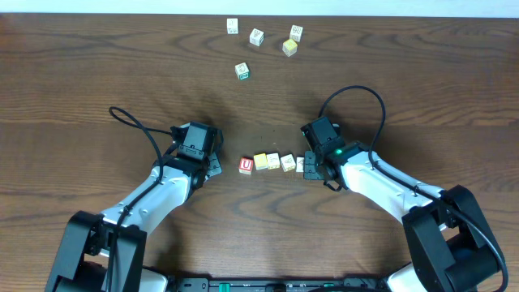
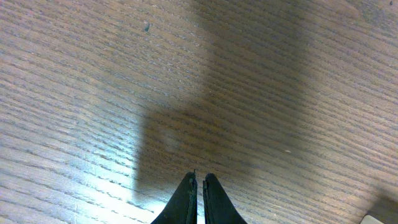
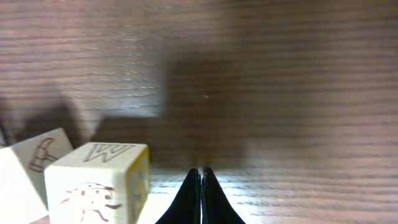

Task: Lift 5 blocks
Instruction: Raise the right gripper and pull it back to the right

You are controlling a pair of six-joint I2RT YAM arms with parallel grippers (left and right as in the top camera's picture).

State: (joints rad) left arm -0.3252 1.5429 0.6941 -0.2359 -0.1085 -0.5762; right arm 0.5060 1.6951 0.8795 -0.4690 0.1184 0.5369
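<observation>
A short row of several blocks lies on the table between my two grippers. It runs from a red-faced block (image 1: 246, 165) past a yellow block (image 1: 260, 161) to a pale end block (image 1: 301, 165). My left gripper (image 1: 214, 168) is shut and empty, a little left of the red block. In its wrist view the left gripper (image 2: 199, 176) has only bare wood ahead. My right gripper (image 1: 311, 170) is shut at the row's right end. In its wrist view the right gripper (image 3: 202, 169) has a W-topped block (image 3: 99, 180) close on its left.
Several more alphabet cubes lie scattered at the far side of the table, among them one with green print (image 1: 242, 71) and a yellow one (image 1: 289, 47). A second pale cube (image 3: 40, 155) stands behind the W-topped one. Black cables loop off both arms.
</observation>
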